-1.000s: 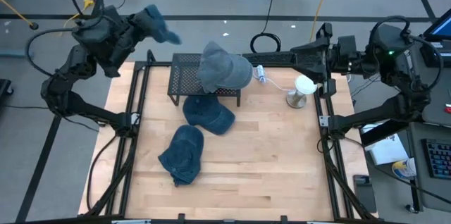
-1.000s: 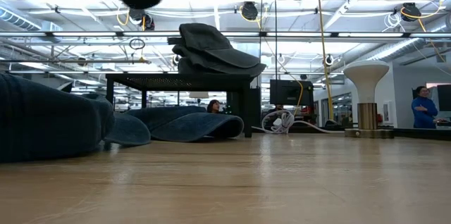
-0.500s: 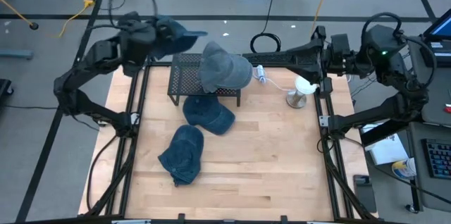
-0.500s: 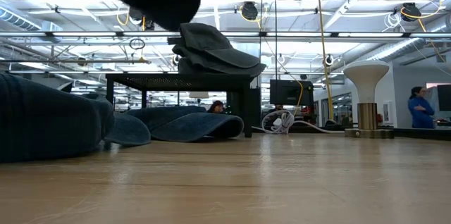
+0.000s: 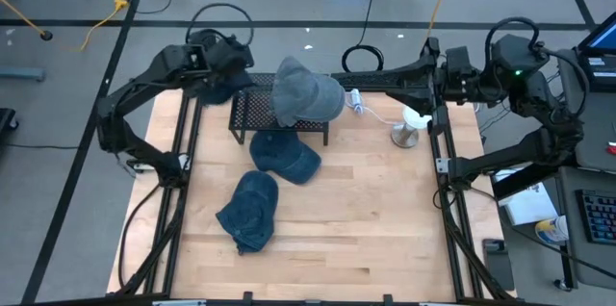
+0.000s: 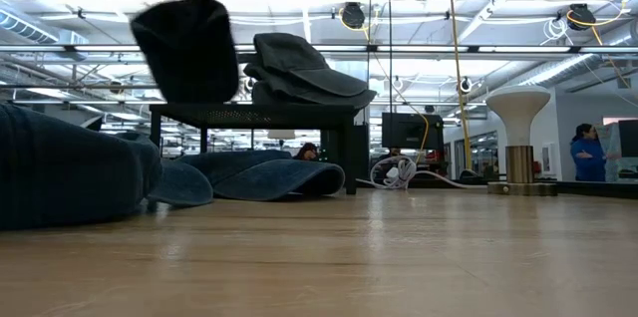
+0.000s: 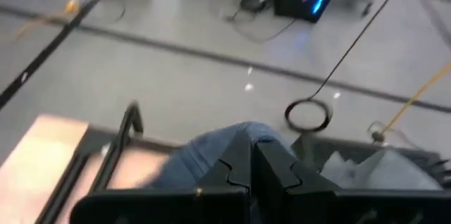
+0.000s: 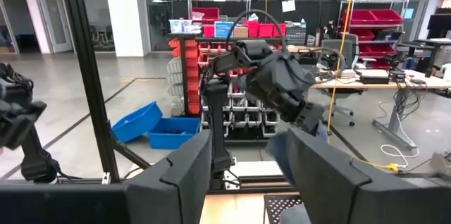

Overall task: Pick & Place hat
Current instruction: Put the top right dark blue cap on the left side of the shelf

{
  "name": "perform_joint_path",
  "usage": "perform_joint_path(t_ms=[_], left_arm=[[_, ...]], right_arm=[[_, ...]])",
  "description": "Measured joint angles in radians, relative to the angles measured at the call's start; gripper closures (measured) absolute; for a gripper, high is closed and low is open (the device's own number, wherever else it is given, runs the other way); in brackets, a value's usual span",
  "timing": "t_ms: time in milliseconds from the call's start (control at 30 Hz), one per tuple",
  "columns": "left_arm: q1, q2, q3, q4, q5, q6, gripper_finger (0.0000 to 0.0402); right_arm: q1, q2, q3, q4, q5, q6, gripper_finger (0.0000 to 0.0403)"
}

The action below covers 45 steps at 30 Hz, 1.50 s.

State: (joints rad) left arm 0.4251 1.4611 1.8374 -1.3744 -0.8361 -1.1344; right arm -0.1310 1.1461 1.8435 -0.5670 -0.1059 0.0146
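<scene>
Carried hat (image 6: 186, 48): denim, hung from left tool (image 5: 223, 63), fingers pressed together on its cloth. Position: above the rear-left worktop (image 5: 366, 219) corner, just beside the black mesh rack's (image 5: 252, 106) left end; rack lay toward the right, already bearing stacked hats (image 5: 306, 92). Right tool (image 8: 246, 175): spread, empty, waiting beyond the rack's far end.
</scene>
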Motion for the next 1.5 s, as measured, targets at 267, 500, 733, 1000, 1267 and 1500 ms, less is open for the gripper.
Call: perform_joint_path(t_ms=[267,500,733,1000,1267,1500], left_arm=[[0.043,0.052,0.000,-0.082,0.122,-0.209,0.0401],[0.047,0.057,0.000,-0.095,0.176,-0.418,0.0401],[0.023,0.058,0.000,-0.040,0.185,-0.589,0.0401],[0.015,0.080,0.001,0.083,0.148,-0.704,0.0401],[0.024,0.177,0.001,0.118,0.182,-0.764,0.0401],[0.020,0.229,0.001,0.184,0.166,-0.813,0.0401]], right_arm=[[0.000,0.001,0.000,-0.036,-0.003,-0.070,0.0223],[0.000,0.000,0.000,-0.075,-0.003,-0.115,0.0226],[0.000,-0.001,0.000,-0.081,-0.031,-0.123,0.0228],[0.000,-0.001,0.000,-0.105,-0.056,-0.128,0.0231],[0.000,0.002,-0.013,-0.119,-0.056,-0.136,0.0232],[0.000,0.001,-0.068,-0.112,-0.056,-0.136,0.0232]])
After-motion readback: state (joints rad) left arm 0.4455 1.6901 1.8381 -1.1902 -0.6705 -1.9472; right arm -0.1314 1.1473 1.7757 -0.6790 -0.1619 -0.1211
